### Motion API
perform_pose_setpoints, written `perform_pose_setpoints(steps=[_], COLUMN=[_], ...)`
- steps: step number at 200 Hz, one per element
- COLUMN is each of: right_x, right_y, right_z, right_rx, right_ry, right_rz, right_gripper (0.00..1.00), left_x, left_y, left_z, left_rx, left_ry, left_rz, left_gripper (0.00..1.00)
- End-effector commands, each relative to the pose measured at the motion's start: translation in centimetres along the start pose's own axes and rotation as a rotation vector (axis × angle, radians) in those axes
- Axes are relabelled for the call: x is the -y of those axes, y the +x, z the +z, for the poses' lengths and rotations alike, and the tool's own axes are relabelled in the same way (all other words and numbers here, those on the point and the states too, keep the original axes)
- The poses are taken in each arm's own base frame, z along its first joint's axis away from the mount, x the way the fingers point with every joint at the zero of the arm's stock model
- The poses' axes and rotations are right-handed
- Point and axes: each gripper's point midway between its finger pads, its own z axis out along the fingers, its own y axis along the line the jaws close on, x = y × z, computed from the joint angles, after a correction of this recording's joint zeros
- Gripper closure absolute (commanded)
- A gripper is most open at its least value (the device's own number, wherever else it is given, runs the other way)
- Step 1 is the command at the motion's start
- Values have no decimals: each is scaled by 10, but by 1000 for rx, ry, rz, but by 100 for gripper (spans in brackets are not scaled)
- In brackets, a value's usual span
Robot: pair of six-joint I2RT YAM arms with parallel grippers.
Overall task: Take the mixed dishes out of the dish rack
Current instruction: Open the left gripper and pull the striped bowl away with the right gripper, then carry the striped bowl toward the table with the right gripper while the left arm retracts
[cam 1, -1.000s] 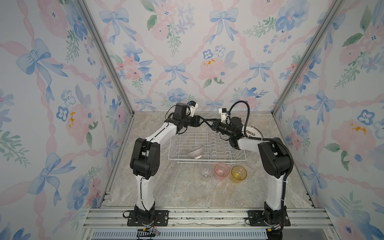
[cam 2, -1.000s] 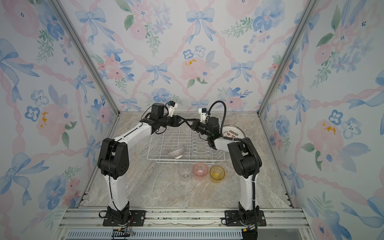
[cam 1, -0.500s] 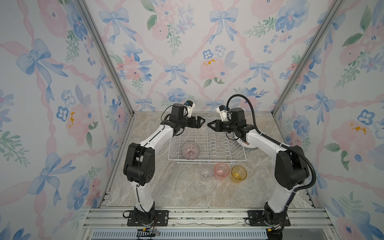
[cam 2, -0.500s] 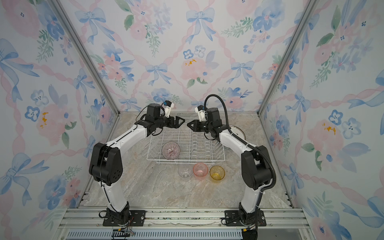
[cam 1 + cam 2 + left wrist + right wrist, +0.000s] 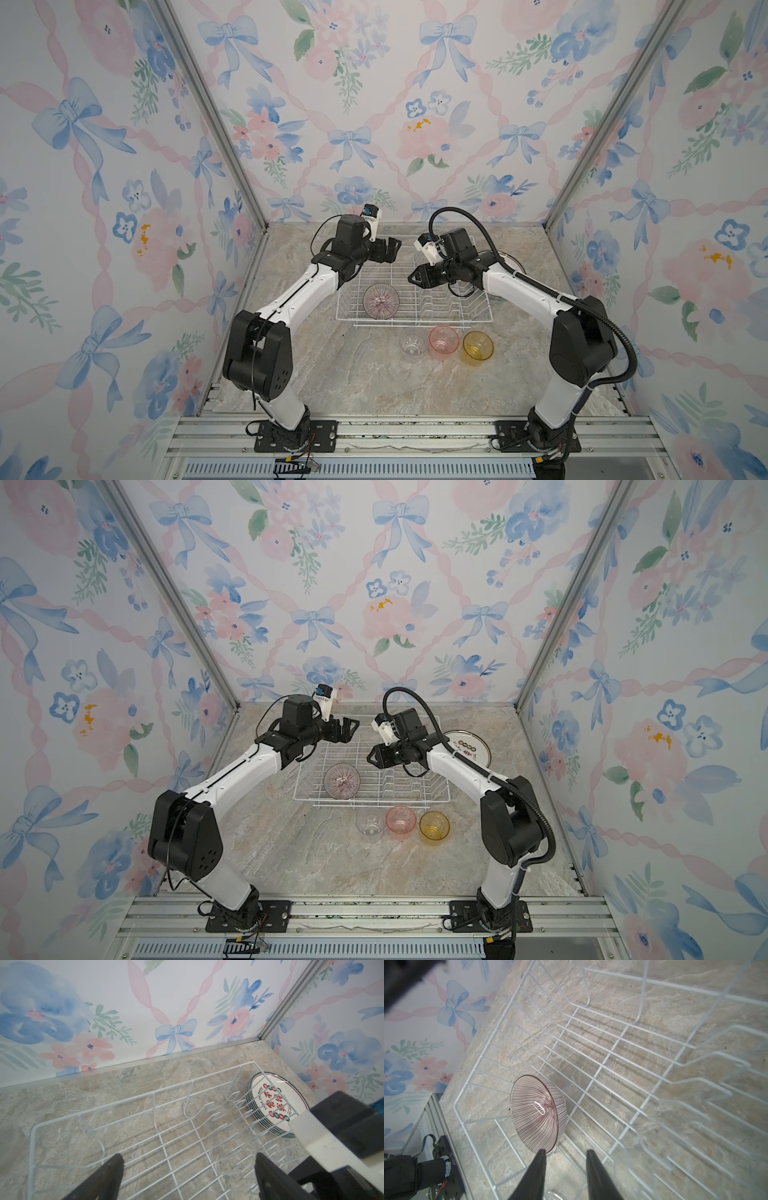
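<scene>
Nearest of all, three ribbed tumblers are stood upright in a row on the table [image 5: 353, 382], just in front of the dish rack [image 5: 419, 320]. The clear tumbler [image 5: 411, 345] is set before the rack's middle. The pink tumbler [image 5: 444, 340] is placed next to it, and the yellow tumbler [image 5: 478, 348] is set toward the rack's right end. All three are kept outside the rack and clear of its wires.

Inside the dish rack, in its near left part, the striped bowl [image 5: 381, 301] is left tilted on the wire floor, its inside turned upward in both top views. Upright prongs are ranged along the rack's right half.

Above the rack's middle, the right gripper [image 5: 412, 277] is held with its jaws partly parted and nothing between them. In the right wrist view the bowl is seen just past its fingertips [image 5: 540, 1157].

Over the rack's far left corner, the left gripper [image 5: 392, 249] is held wide open and empty.

Farthest back, a stack of plates [image 5: 467, 748] is laid flat on the table just outside the rack's right end, toward its far corner, with the top plate's red print facing up.
</scene>
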Motion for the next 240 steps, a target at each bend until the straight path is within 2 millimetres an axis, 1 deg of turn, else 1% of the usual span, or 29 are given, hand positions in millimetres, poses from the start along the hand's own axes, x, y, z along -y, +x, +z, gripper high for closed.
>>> perform_pose_setpoints(steps=[1,29,52,89,111,124,156,193,224,240], right_x=[-15,-26,-29,-23,-19,-18,-14,-15,-13,-12], right_y=[4,10,12,19,22,22,24,30,30,29], right_z=[-3,13,25,44,55,60,72,85,93,96], right_rx=[-49,-92,-121,-170,-191,-195,-211,-240,-245,-244], right_ry=[38,46,70,147,172,179,188,192,207,217], right_rz=[-83,-120,-145,-175,-180,-180,-170,-175,-182,-178], right_gripper=[63,62,60,57,56,56,56,60,63,67], left_x=[-13,-21,-29,-39,-42,-44,-49,-54,-57,-59], left_y=[-10,-13,-16,-19,-19,-18,-13,-7,-4,-3], left_z=[-21,-48,-72,-114,-131,-136,-140,-141,-142,-143], left_rx=[91,160,204,303,336,340,336,334,331,331], left_ry=[-96,-160,-228,-312,-335,-346,-359,-364,-368,-371], left_rz=[27,26,28,18,23,26,24,18,13,11], left_gripper=[2,2,2,2,2,2,2,2,2,2])
